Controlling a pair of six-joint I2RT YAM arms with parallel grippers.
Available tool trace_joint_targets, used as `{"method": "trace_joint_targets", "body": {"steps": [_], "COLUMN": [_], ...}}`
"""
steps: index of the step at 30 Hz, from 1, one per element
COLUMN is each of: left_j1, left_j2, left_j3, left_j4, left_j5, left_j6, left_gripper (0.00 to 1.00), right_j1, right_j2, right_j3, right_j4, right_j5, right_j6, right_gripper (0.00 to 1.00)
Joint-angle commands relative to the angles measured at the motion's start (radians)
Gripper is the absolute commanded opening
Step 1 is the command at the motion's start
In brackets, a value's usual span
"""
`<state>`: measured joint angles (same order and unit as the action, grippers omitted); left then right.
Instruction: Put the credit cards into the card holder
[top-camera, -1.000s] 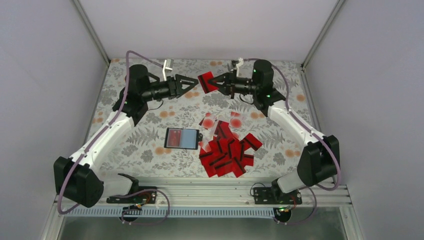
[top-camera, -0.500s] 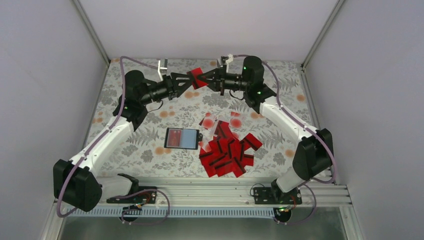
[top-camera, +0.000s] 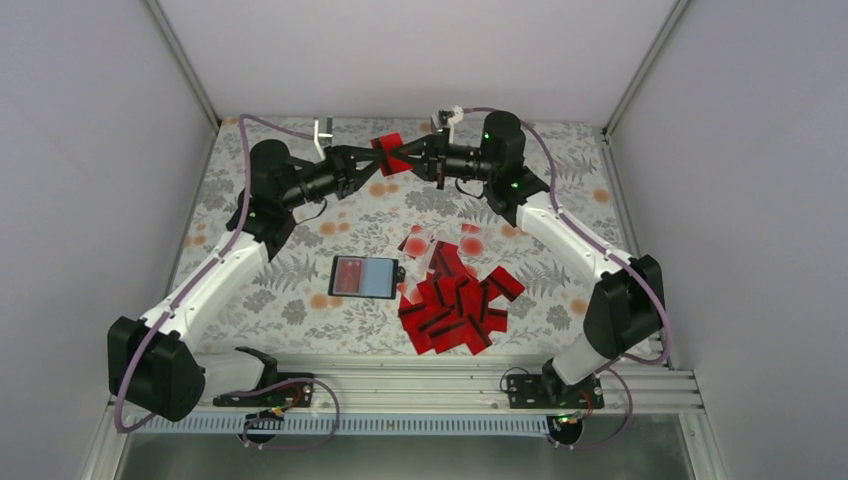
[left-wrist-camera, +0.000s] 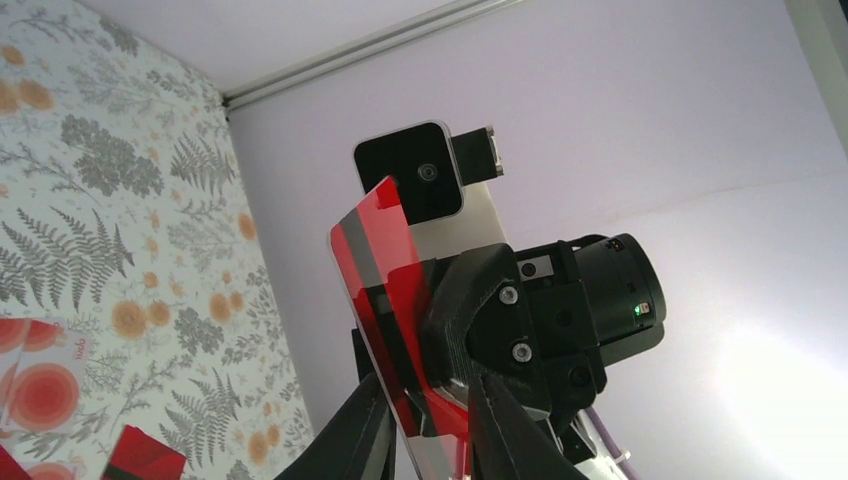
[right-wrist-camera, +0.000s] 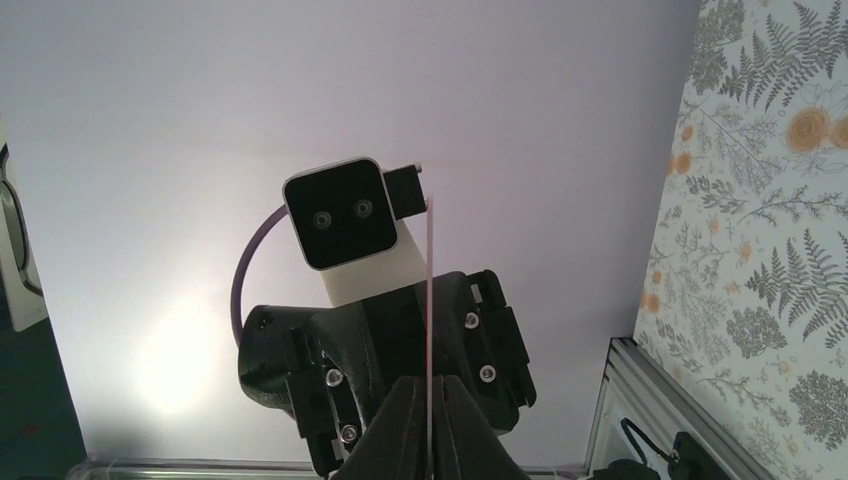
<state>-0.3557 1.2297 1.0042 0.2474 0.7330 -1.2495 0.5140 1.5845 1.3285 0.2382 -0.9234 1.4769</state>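
Top external: right gripper (top-camera: 407, 160) pinching one red credit card (top-camera: 386, 146) midair over far side of cloth (top-camera: 268, 292), left gripper (top-camera: 374, 160) fingers either side of same card, can't tell if clamped; other credit cards (top-camera: 455, 305) piled just right of open card holder (top-camera: 365, 277) mid-table.

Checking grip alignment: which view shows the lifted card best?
Left wrist: the card shows its red face and stripe. Right wrist sees the card edge-on, a thin line. In the top view the card is a small red patch.
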Motion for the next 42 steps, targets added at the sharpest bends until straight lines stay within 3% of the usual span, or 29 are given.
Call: {"method": "trace_joint_targets", "body": {"steps": [1, 4, 7, 9, 14, 17, 25, 29, 34, 42], "left_j1": [0.003, 0.003, 0.003, 0.004, 0.045, 0.111, 0.298, 0.322, 0.323, 0.324], "left_j2": [0.020, 0.028, 0.031, 0.025, -0.001, -0.048, -0.169, -0.207, -0.221, -0.204], "left_j3": [0.047, 0.064, 0.080, 0.095, 0.194, 0.192, 0.039, -0.055, -0.138, -0.171], "left_j4": [-0.009, -0.031, -0.064, -0.102, -0.396, -0.588, -0.942, -0.973, -0.959, -0.962], "left_j5": [-0.004, -0.006, -0.010, -0.013, -0.029, -0.033, -0.056, -0.096, -0.129, -0.181], "left_j6": [0.000, 0.009, 0.032, 0.059, 0.256, 0.374, 0.693, 0.776, 0.791, 0.848], "left_gripper": [0.14, 0.03, 0.02, 0.02, 0.02, 0.02, 0.02, 0.02, 0.02, 0.02], "right_j1": [0.016, 0.017, 0.019, 0.017, 0.010, 0.004, 0.023, 0.109, 0.271, 0.442], "right_j2": [0.010, 0.009, 0.004, 0.005, 0.010, -0.025, -0.076, -0.007, 0.066, 0.303], "right_j3": [0.027, 0.022, 0.019, 0.048, 0.141, 0.069, -0.131, -0.164, -0.212, -0.104], "right_j4": [0.032, 0.033, 0.028, -0.088, -0.456, -0.541, -0.666, -0.760, -0.716, -0.759], "right_j5": [0.004, 0.006, 0.006, 0.012, 0.088, 0.131, 0.214, 0.234, 0.250, 0.357], "right_j6": [0.006, 0.003, -0.016, -0.085, -0.384, -0.482, -0.703, -0.813, -0.844, -0.931], "right_gripper": [0.04, 0.04, 0.04, 0.06, 0.47, 0.52, 0.52, 0.45, 0.38, 0.27]}}
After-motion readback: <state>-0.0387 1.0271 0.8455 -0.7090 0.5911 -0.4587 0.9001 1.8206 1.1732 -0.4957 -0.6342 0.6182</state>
